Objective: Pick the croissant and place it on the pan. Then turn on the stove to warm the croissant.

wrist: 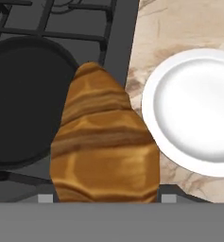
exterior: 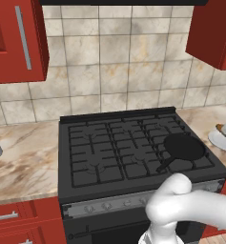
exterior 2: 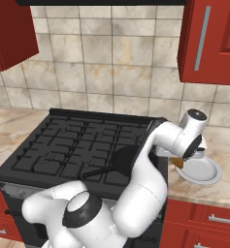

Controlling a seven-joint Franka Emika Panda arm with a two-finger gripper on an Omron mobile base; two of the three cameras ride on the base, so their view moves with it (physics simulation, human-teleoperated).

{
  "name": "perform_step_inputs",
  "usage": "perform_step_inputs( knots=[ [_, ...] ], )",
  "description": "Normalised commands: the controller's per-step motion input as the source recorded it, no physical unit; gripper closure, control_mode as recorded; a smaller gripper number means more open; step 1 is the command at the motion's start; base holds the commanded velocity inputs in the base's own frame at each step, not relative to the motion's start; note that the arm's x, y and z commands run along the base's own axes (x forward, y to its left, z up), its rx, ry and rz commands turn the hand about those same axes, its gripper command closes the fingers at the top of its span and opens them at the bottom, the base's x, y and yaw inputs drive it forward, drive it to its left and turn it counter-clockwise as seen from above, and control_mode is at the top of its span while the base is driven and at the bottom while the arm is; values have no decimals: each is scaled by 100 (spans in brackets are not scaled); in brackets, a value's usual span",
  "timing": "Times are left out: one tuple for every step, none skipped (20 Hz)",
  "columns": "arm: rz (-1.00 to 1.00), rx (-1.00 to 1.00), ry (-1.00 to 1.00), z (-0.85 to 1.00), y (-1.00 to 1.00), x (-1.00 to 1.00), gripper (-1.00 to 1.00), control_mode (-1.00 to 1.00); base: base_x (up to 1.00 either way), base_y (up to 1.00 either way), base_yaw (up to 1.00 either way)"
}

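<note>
My gripper [exterior 2: 185,158] is shut on the croissant [wrist: 104,146], a golden-brown ridged pastry held off the counter. In the hand view it hangs over the stove's right edge, between the pan [wrist: 23,104] and the plate. The croissant [exterior 2: 177,163] shows as a small brown tip under the hand in the right base view, and at the right edge [exterior: 224,127] of the left base view. The black round pan [exterior: 183,147] sits on the front right grate of the stove [exterior: 114,143], handle toward the front left, with nothing in it. My fingers show on either side of the pastry.
A white round plate [wrist: 193,113] lies bare on the marble counter just right of the stove [exterior 2: 63,140]. The silver knob strip [exterior: 105,206] runs along the stove's front. Red cabinets [exterior 2: 213,38] hang above on both sides.
</note>
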Motion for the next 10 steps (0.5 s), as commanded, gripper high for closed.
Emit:
perform_step_inputs(
  knots=[
    [2, -1, 1, 44, 60, -8, 100, -100, 0, 0, 0],
    [2, -1, 1, 41, 61, -9, 100, -100, 0, 0, 0],
    [2, -1, 2, 34, 66, -9, 100, -100, 0, 0, 0],
    [2, -1, 2, 19, 67, -8, 100, -100, 0, 0, 0],
    [3, -1, 1, 4, 68, -8, 100, -100, 0, 0, 0],
    [3, -2, 0, 0, 68, -8, 100, -100, 0, 0, 0],
    [3, -1, 0, 0, 65, -8, 100, -100, 0, 0, 0],
    [3, -1, 0, 0, 65, -7, 100, -100, 0, 0, 0],
    [3, 0, 0, 0, 64, -6, 100, -100, 0, 0, 0],
    [3, 0, 0, 0, 65, -5, 100, -100, 0, 0, 0]
  ],
)
